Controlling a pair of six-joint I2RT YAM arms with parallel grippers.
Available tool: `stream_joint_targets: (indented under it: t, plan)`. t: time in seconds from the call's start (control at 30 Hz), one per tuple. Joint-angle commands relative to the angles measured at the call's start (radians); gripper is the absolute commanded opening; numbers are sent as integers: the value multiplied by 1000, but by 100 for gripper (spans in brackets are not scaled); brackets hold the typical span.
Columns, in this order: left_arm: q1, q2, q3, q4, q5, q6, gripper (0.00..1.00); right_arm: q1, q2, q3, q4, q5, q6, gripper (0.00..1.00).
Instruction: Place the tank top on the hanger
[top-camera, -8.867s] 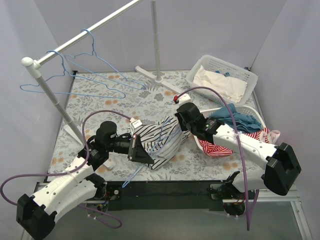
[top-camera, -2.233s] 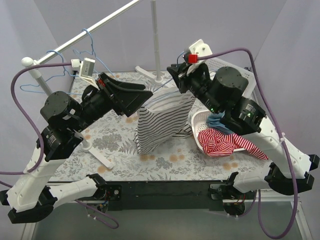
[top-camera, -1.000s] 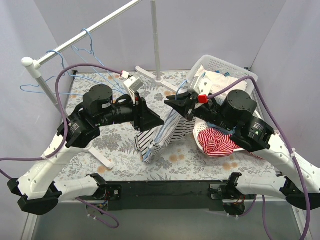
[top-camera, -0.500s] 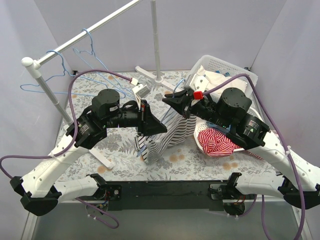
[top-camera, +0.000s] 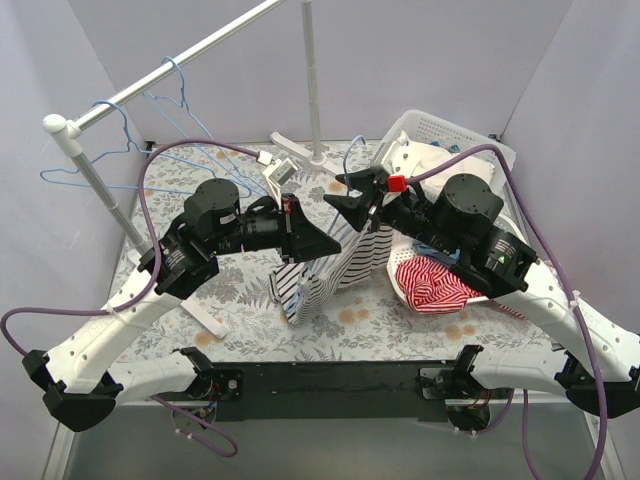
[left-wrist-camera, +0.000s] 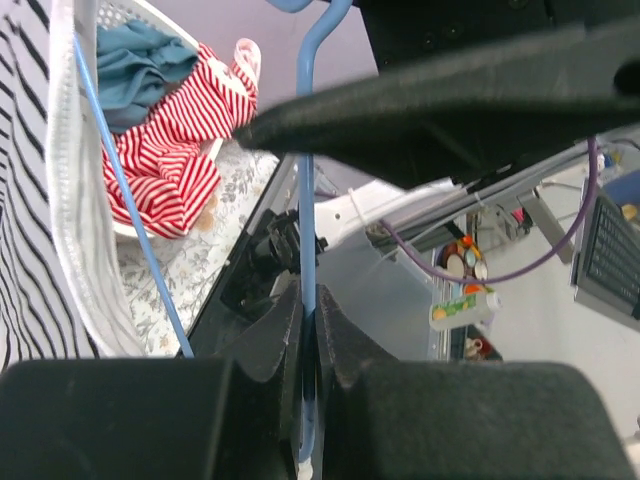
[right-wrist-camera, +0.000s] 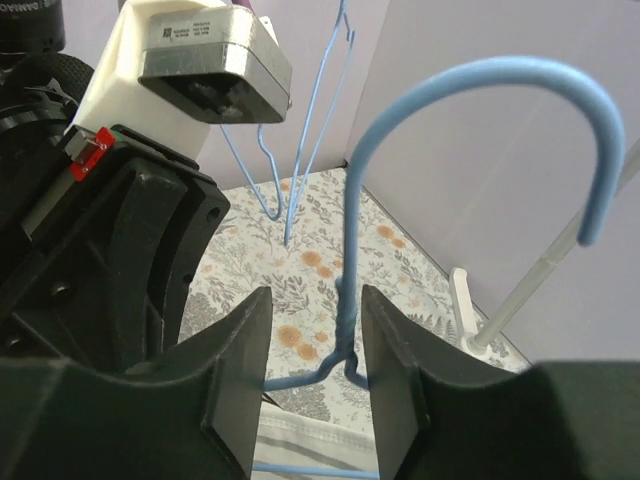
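**While I Monitor Remotely: Grip and Load Status**

Where the left fingers (left-wrist-camera: 265, 350) meet, they are pressed together on a straight run of the hanger (left-wrist-camera: 305, 200). In the left wrist view the blue wire passes straight up between their tips.

1. Right side. The right fingers (right-wrist-camera: 235, 370) stand spread, one on each side of the hanger's twisted neck. The gap between them is wider than the wire, and I cannot tell whether either one touches it. The hook curves up and over above them.

2. Overhead view. Both arms stand high over the desk (top-camera: 380, 320). Their fingers point toward each other and sit near one another at the centre of the view.

3. Load. The tank top (top-camera: 340, 270) hangs in loose folds directly below the two sets of fingers, to the left of the baskets. Its lower end comes close to the desk, but I cannot tell whether it touches.
   - Left wrist view: the striped cloth and its white trim fill the left edge. A second run of hanger wire slants down just beside that trim.
   - Right wrist view: a strip of white trim lies just beneath the hanger's shoulders.

4. Surroundings.
   - A round basket (top-camera: 400, 290) sits on the desk just right of the tank top. It holds the red-and-white striped garment (top-camera: 435, 285), with the teal cloth (left-wrist-camera: 135, 60) beside that garment.
   - A rectangular white basket (top-camera: 440, 125) sits at the far right of the desk.
   - A rail (top-camera: 170, 65) crosses the upper left.
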Motion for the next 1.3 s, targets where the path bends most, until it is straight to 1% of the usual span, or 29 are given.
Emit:
stream_joint_targets:
  t: [0.0, 0.03, 0.1, 0.13, 0.23, 0.33, 0.47, 0.53, 0.57, 0.63, 0.77, 0.87, 1.03, 1.1, 1.13, 1.27]
  plan:
    - [-1, -11, 25, 112, -86, -66, 0, 1, -23, 1, 51, 70, 29, 53]
    - [-1, -5, 28, 116, -96, -78, 0, 1, -27, -2, 52, 78, 36, 58]
    - [-1, 0, 33, 126, -124, -87, 0, 1, -37, -10, 49, 113, 57, 64]
    - [-1, 6, 33, 132, -129, -99, 0, 1, -47, -22, 51, 128, 62, 71]
    - [-1, 11, 30, 152, -161, -124, 0, 1, -75, -46, 49, 203, 94, 78]
    - [-1, 11, 24, 177, -193, -147, 0, 1, -107, -68, 49, 297, 126, 82]
    - [-1, -3, 16, 206, -258, -188, 0, 1, -142, -105, 49, 462, 175, 84]
    - [-1, -3, 19, 217, -302, -205, 0, 1, -168, -121, 52, 507, 216, 84]
    - [-1, -2, 34, 218, -319, -211, 0, 1, -176, -138, 52, 571, 233, 84]
    - [-1, 14, 62, 218, -345, -219, 0, 3, -198, -158, 51, 609, 261, 84]
    - [-1, 58, 142, 214, -443, -222, 0, 1, -224, -206, 51, 697, 313, 83]
    - [-1, 94, 206, 212, -504, -222, 0, 1, -241, -258, 52, 718, 362, 82]
    - [-1, 158, 299, 212, -678, -231, 0, 1, -251, -350, 48, 688, 425, 81]
    - [-2, 192, 327, 226, -712, -233, 0, 1, -256, -378, 49, 641, 460, 81]
    - [-2, 202, 359, 226, -750, -234, 0, 1, -254, -390, 49, 623, 471, 81]
    - [-7, 255, 433, 255, -807, -234, 0, 1, -238, -465, 55, 532, 519, 81]
